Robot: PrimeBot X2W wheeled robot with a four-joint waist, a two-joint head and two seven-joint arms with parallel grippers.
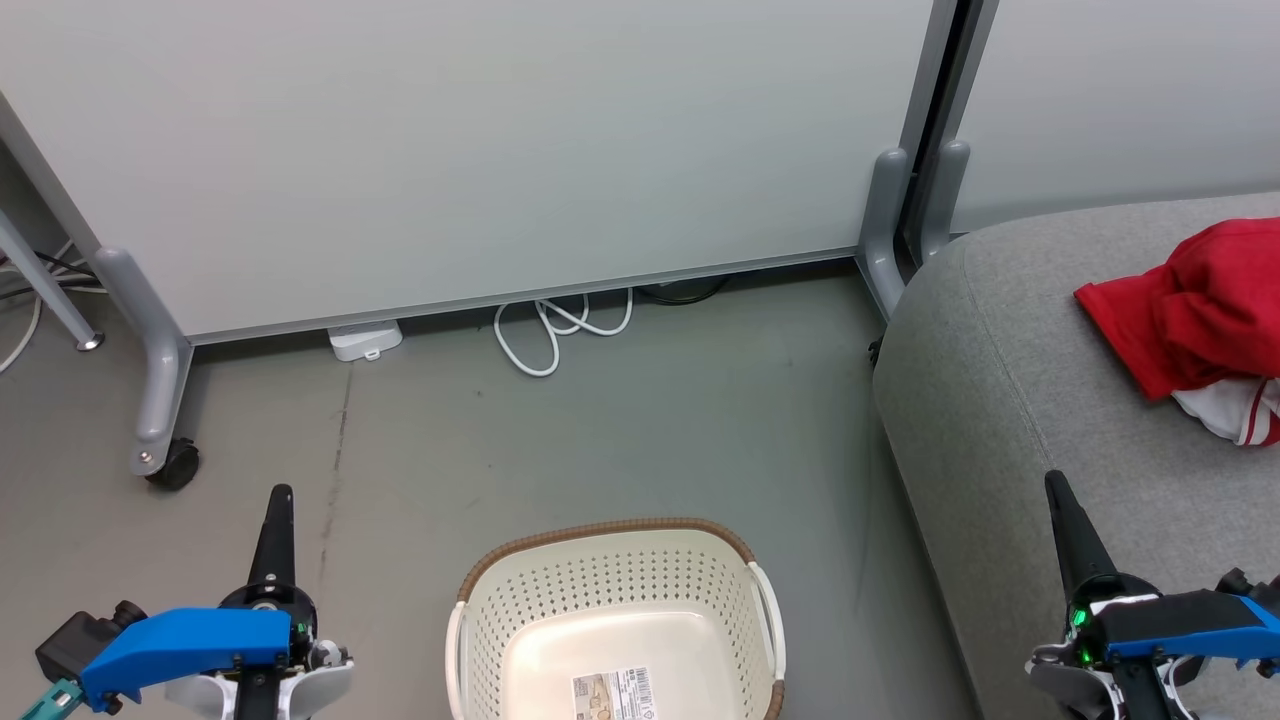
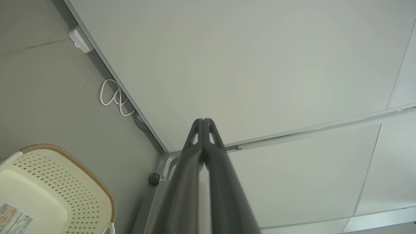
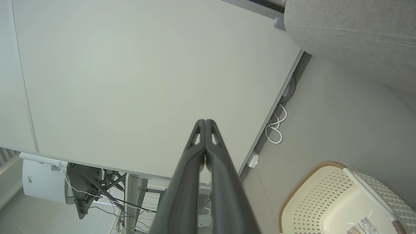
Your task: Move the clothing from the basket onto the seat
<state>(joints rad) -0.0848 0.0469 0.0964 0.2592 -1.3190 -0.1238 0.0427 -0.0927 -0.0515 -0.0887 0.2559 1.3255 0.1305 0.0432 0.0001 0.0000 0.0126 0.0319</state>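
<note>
The left gripper (image 1: 281, 495) hangs over the bare grey floor (image 1: 420, 450), its two long dark fingers pressed together with nothing between them. The left wrist view shows the tips meeting.

Just to its right, between the two grippers, stands the round-cornered cream-white perforated plastic basket with the brown woven-look rim (image 1: 600, 527). What I can see of its inside is bare, down to the barcode sticker (image 1: 612, 695) on the bottom. The nearest part is cut off at the edge, so I can't quite swear nothing is left there.

Further right, the right gripper (image 1: 1056, 482) is also closed on nothing, its fingertips touching in the right wrist view. It shows over the near part of the large light-grey upholstered seat (image 1: 1000, 400).

Well beyond that gripper and off to its right, the red clothing (image 1: 1190, 310) lies crumpled on the seat, with a bit of white, red-striped fabric (image 1: 1235, 410) poking out beneath.

As I judge it, the job looks finished or nearly so, with the clothes on the seat and the basket apparently emptied. What remains is perhaps a check of the basket's hidden part.
</note>
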